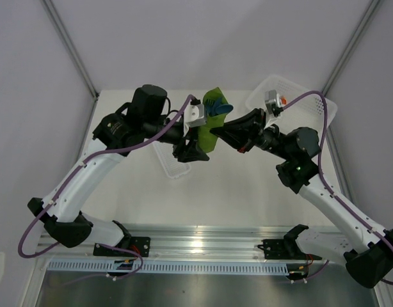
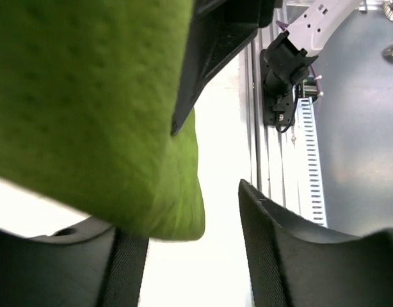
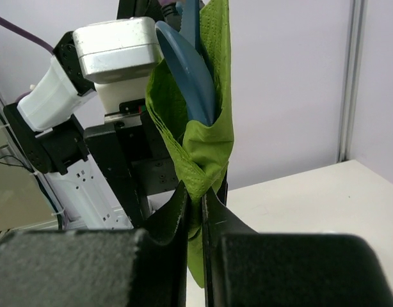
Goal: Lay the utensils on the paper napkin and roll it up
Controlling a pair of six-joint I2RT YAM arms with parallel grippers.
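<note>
- Nearest the camera, the aluminium rail (image 1: 203,240) carries both arm bases. No brand, label or writing can be read on it, or anywhere else in the three views.
- Above the white table (image 1: 248,192), the two arms meet in mid-air over the middle of the workspace, wrists almost nose to nose.
- The right gripper (image 3: 195,198) has its fingers pressed together on the lower end of the paper napkin (image 3: 203,153), which stands close to upright as a loose green wrap, well clear of the table.
- The dark blue spoon (image 3: 187,77) sits inside that wrap, bowl uppermost and poking out of the top. Its long axis runs along the bundle. The fork cannot be picked out for certain.
- The left gripper (image 2: 177,249) is spread, with bare table showing between its fingers. The napkin hangs across one finger and lies toward that side of the gap (not centred in it).
- The bundle therefore sits just ahead of the left gripper and in its mouth, and the right arm alone carries it. Any further rolling probably depends on the left fingers closing on the free green edge without pushing the spoon out.
- Beneath the left arm lies the narrow white tray (image 1: 173,167).
- Farthest back, at the right corner, stands a white basket (image 1: 312,105).
</note>
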